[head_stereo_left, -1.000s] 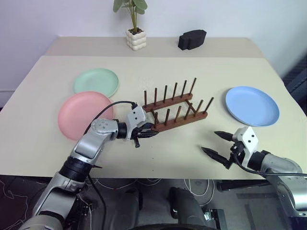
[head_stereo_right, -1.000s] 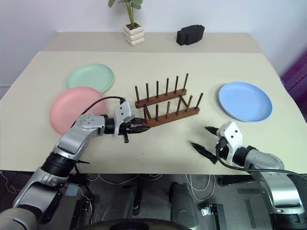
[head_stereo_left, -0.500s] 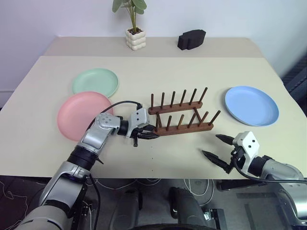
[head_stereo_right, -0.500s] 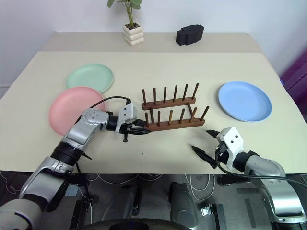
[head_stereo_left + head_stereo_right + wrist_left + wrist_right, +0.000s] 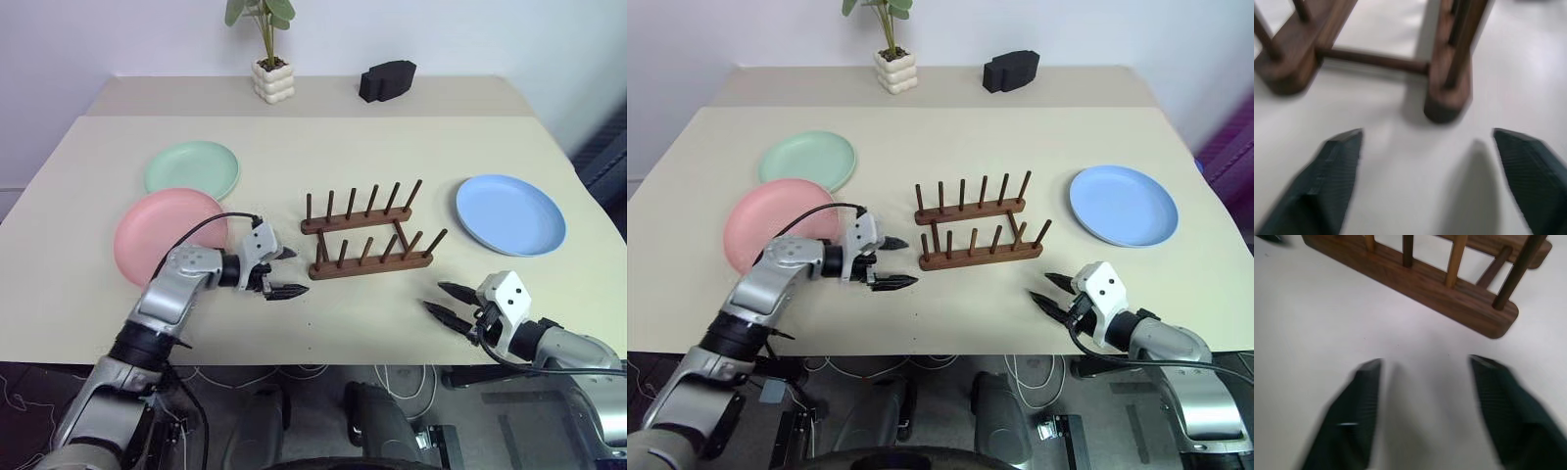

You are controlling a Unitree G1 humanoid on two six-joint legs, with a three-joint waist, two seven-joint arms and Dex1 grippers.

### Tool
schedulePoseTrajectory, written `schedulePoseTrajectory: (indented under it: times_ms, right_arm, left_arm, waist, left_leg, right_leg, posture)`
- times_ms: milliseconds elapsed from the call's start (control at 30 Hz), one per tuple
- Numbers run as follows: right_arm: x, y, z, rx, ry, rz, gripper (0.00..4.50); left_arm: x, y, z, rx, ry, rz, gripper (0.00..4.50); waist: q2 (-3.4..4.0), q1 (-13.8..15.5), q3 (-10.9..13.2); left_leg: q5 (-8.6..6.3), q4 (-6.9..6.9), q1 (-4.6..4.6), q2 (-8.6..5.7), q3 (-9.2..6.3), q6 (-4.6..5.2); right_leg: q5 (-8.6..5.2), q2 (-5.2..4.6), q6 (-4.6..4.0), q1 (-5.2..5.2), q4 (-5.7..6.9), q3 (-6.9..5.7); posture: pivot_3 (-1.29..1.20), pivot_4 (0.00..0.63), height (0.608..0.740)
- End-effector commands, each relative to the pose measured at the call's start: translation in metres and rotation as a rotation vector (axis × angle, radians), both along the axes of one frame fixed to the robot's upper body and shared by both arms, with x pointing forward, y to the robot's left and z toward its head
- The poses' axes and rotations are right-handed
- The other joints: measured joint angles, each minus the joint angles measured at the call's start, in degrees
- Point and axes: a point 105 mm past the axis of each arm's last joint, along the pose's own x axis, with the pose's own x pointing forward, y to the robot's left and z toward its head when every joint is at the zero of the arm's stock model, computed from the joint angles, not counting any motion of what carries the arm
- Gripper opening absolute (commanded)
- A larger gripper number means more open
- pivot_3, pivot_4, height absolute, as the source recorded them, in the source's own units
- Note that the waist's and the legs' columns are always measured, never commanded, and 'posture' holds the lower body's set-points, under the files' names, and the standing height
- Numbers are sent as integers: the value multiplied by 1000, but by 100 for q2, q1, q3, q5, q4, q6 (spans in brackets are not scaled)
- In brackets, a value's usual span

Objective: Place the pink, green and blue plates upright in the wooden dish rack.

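The wooden dish rack [image 5: 367,240] stands mid-table, pegs up, holding nothing. The pink plate [image 5: 167,235] lies flat at the left, with the green plate [image 5: 192,168] just behind it. At the right, the blue plate [image 5: 509,213] also lies flat. My left gripper [image 5: 299,271] is open just left of the rack's near rail, apart from it. The left wrist view shows the rack's end [image 5: 1447,93] ahead of spread fingers [image 5: 1337,171]. My right gripper [image 5: 435,297] hovers open in front of the rack's right end, holding nothing. Its wrist view faces the near rail [image 5: 1415,279].
A potted plant [image 5: 269,69] and a black block [image 5: 387,80] stand at the table's back edge. Both arms reach in over the table's front edge [image 5: 323,360].
The left gripper pulled the rack's left end round until it lay square, then let go, opened and drew back to the left. The right gripper's fingers have come closer together.
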Motion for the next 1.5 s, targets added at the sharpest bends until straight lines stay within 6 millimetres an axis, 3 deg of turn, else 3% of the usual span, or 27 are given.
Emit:
schedulePoseTrajectory:
  times_ms: [33, 67, 133, 300, 467, 800, 1167, 1267, 1400, 1500]
  right_arm:
    - [10, 2, 4, -44, -43, 11, 216]
    - [14, 2, 3, -65, -46, 10, 0]
    - [22, 1, 1, -97, -49, 6, 0]
    - [45, 0, -2, -185, -72, -25, 0]
    - [54, 7, 0, -196, -104, -36, 0]
    - [74, 14, 3, -219, -182, -66, 0]
    - [83, 16, 5, -215, -208, -82, 0]
    - [77, 15, 10, -212, -214, -61, 0]
    - [58, 13, 24, -184, -227, 9, 0]
    - [45, 13, 38, -160, -232, 64, 0]
  left_arm:
    - [-26, -13, 7, -41, 32, -69, 2216]
    - [-32, -18, 5, -35, 33, -88, 1698]
    - [-35, -27, 2, -21, 25, -93, 711]
    - [-7, -44, -11, 14, -43, 73, 711]
    - [1, -49, -13, 3, -73, 153, 711]
    - [35, -33, -7, -54, -63, 368, 711]
    - [36, -30, -6, -43, -78, 367, 711]
    - [33, -27, -2, -47, -89, 351, 711]
    - [14, -12, 18, -141, -82, 311, 711]
    - [-10, 3, 46, -275, -61, 241, 1570]
  waist:
    - [0, 5, 0]
    - [0, 13, 0]
    - [0, 50, 0]
    - [0, 47, -1]
    - [1, 29, -2]
    - [0, -9, -2]
    - [0, -11, -2]
    - [0, -15, -2]
    - [3, -34, 0]
    - [2, -72, 4]
  left_leg:
    - [0, 0, 0, 0, 1, 0]
    - [0, 2, 0, 0, 1, 0]
    - [0, 4, -3, -1, 2, 0]
    - [0, 12, -6, -14, 1, 0]
    - [0, 4, 7, -18, 2, 0]
    - [0, 0, 62, -15, 1, 0]
    - [0, -4, 62, -16, 1, 0]
    - [0, -5, 62, -15, 1, 0]
    - [-2, -15, 58, -11, 1, 2]
    - [-7, -15, 47, -1, 1, 11]
  right_leg:
    - [0, -1, 0, 0, 0, 0]
    - [-1, -1, 0, 0, -1, 0]
    - [-3, -2, 1, 0, -2, 0]
    - [-1, -3, 1, 3, -4, 0]
    - [4, 1, -3, 6, 2, 1]
    - [-9, 2, 12, 62, -2, 0]
    - [-4, 2, 6, 62, -2, 0]
    - [-5, 2, 7, 61, -2, 0]
    - [-5, 1, 6, 54, -4, 1]
    - [-5, -1, 3, 42, -3, 1]
  posture:
    - [0, 150, 736]
    - [0, 150, 736]
    - [0, 150, 736]
    - [0, 150, 736]
    - [0, 150, 736]
    - [0, 150, 736]
    - [0, 150, 736]
    - [0, 150, 736]
    - [0, 150, 736]
    - [0, 150, 736]
